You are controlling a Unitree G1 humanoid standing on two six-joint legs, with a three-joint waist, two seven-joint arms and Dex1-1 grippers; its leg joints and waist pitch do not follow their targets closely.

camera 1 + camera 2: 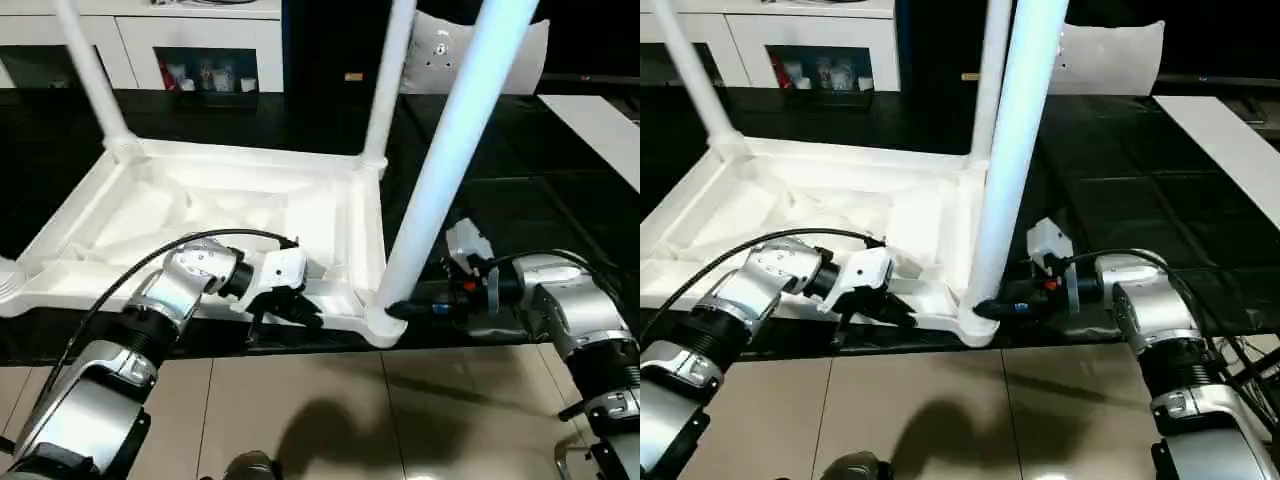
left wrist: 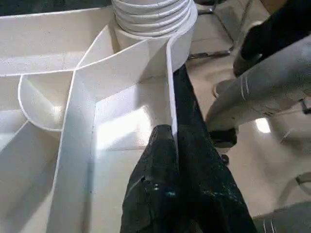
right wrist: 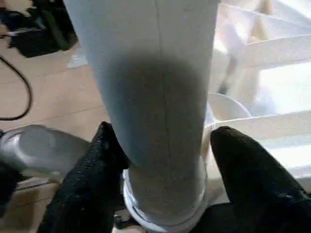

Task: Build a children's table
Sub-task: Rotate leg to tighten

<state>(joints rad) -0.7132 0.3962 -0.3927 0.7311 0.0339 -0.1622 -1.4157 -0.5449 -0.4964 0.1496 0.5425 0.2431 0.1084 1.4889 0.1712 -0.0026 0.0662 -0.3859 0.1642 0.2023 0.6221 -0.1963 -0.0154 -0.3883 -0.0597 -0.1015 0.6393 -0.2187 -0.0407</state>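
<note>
One leg [image 3: 160,97] | between right end effector [image 3: 165,165] fingers | near corner socket

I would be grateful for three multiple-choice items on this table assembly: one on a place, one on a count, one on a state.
1. Where does the left gripper grip the tabletop?
A. On its near edge wall
B. On a far corner socket
C. On a standing leg

2. How many legs stand in the tabletop's sockets?
A. One
B. Three
C. Four

3. How does the right gripper stand at the near leg?
A. Shut tight beside it
B. Fingers either side of its base
C. Pinching the tabletop wall

Answers: 1 A, the left wrist view shows the fingers shut on the thin wall. 2 B, two far legs and the near one rise upright. 3 B, the right wrist view shows a finger on each side of the leg.
</note>
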